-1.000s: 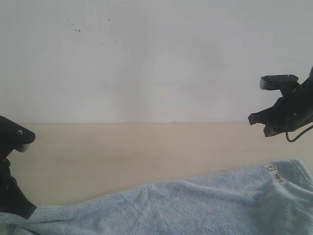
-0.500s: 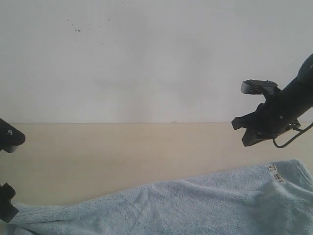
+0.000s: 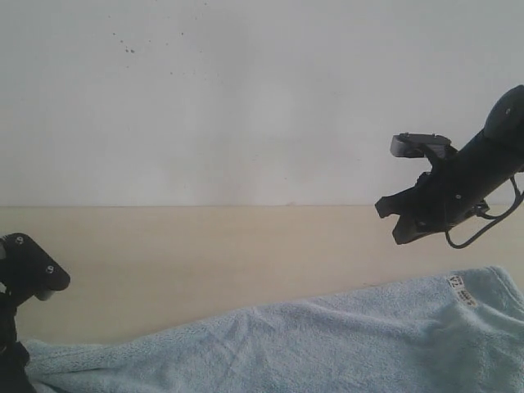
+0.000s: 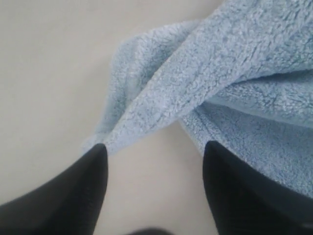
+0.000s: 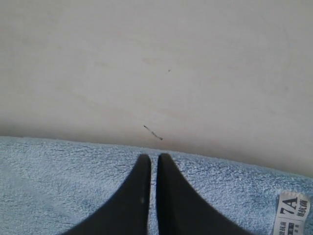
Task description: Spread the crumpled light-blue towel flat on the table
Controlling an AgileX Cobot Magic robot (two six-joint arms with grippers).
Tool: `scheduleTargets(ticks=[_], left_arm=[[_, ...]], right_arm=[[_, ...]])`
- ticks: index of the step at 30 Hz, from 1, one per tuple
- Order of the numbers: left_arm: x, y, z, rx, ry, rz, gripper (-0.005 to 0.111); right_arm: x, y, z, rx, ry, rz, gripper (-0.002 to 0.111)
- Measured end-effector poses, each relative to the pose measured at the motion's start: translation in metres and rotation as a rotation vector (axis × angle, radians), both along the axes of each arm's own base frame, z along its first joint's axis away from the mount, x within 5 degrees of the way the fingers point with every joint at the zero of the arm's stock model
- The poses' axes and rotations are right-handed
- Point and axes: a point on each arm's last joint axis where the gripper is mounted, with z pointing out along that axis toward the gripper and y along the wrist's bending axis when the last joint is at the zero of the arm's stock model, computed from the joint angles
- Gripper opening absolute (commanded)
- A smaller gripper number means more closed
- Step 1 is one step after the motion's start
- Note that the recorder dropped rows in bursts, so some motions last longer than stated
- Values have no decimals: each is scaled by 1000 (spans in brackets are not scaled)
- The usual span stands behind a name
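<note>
The light-blue towel (image 3: pixel 327 344) lies along the near edge of the table (image 3: pixel 205 254), mostly spread, with its white tag (image 3: pixel 463 291) near the far right corner. My right gripper (image 3: pixel 391 223) hangs in the air above that corner. In the right wrist view it (image 5: pixel 153 157) is shut on nothing, over the towel's edge (image 5: pixel 58 181), with the tag (image 5: pixel 292 210) beside it. My left gripper (image 4: pixel 156 146) is open low over the table. A folded, bunched end of the towel (image 4: pixel 234 63) lies just ahead of its fingertips (image 4: pixel 95 161).
A white wall (image 3: pixel 262 98) rises behind the table. Bare tabletop stretches between the towel and the wall. A small dark thread or mark (image 5: pixel 153 132) lies on the table just past the towel's edge.
My right gripper has moved left and a little downward, away from the towel's tagged corner. My left arm slid out to the left edge, then came back lower. The towel has barely shifted.
</note>
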Motion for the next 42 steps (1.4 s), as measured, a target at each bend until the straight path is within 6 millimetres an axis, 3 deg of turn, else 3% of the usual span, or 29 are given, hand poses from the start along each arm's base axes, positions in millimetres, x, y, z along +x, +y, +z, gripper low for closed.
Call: scheduleTargets(ticks=[15,20,22,26,30,36,42], left_arm=[[13,24,-5,-10,-54,68,55],[17,27,-27,9,14,71,54],[19,26,-38,9,43,64,48],[21,23,-49,-3,63,50,6],[22,23,-49,-12,58,51,4],[25,25,-29,1,7,88,4],[16,27,26,-63,-182,105,4]], right_arm=[[1,0,0,-4,-12,11,4],[1,0,0,-5,-16,11,4],[1,0,0,-5,-16,11,4],[1,0,0,-5,-18,10,4],[1,0,0,-5,-18,10,4],[0,0,6,-4,-28,12,4],[-6,-3,26,-39,-67,18,5]])
